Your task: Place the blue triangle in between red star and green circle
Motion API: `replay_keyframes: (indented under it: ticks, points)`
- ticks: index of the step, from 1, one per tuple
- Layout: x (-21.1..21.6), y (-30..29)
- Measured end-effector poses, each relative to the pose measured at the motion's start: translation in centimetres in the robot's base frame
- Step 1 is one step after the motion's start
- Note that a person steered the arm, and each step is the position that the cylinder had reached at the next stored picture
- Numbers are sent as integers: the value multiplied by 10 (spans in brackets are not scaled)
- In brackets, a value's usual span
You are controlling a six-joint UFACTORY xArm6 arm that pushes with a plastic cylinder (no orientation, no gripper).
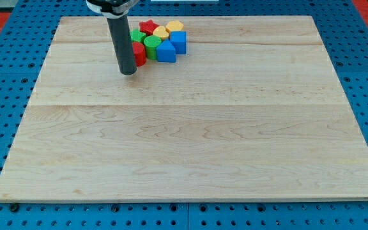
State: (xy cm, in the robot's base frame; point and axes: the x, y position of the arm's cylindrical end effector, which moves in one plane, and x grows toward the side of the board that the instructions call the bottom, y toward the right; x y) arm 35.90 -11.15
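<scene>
The blocks sit in a tight cluster at the top of the wooden board point(190, 140). The red star point(148, 27) is at the cluster's top. The green circle point(151, 45) is below it. The blue triangle point(165, 52) touches the green circle's right side, at the cluster's lower right. My tip point(128, 72) rests on the board just left of and below the cluster, beside a red block point(138, 53). The rod hides part of that red block.
A blue cube point(179, 41) sits right of and above the blue triangle. Two yellow blocks point(174, 27) point(161, 33) lie right of the red star. Another green block point(137, 36) lies left of the green circle. A blue pegboard point(5, 76) surrounds the board.
</scene>
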Motion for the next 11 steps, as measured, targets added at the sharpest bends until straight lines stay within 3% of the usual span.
replay_keyframes:
  ticks: [4, 5, 7, 9, 11]
  points:
    - [19, -3]
    - [24, 32]
    - [-18, 105]
    - [-87, 89]
    - [-82, 51]
